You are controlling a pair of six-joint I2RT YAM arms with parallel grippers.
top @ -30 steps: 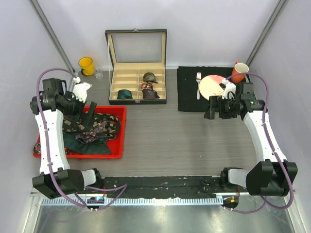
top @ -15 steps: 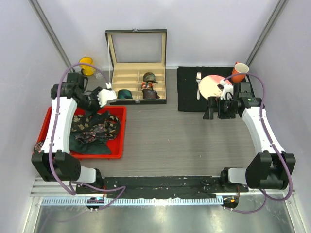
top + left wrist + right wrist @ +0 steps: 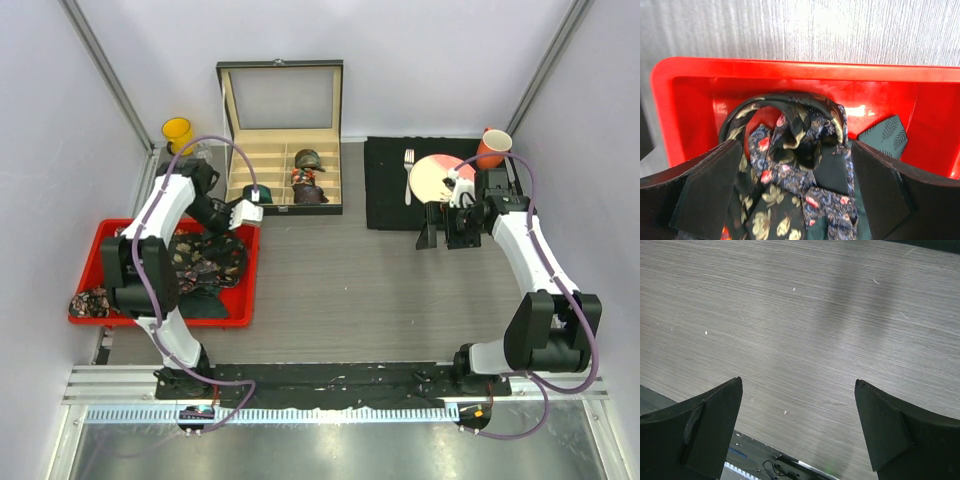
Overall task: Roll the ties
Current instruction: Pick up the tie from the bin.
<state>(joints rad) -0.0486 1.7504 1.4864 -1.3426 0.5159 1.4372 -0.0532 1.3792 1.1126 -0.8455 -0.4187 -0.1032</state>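
We're in the pick-up phase. The left jaws hang spread wide over the shallow red plastic tray (image 3: 248, 285) at the table's (image 3: 370, 290) nine o'clock. They frame the heap of loose ties (image 3: 790, 135), dark fabric with red-and-beige flowers, and there's a leaf-printed dark green tie (image 3: 885, 134) at the heap's three o'clock. Nothing is pinched yet.

My read is that one tie has to be singled out. The next move calls for a drop onto that looped floral strip and a close on one layer only, or the whole tangle may lift together.

Over at three o'clock the right jaws are spread too, above bare wood-grain table, holding nothing.

At twelve o'clock the open black box with beige compartments (image 3: 265, 165) holds four coiled ties (image 3: 308, 158). Three dark ones sit in its right column and a green coil (image 3: 257, 193) lower left. The other slots look empty.
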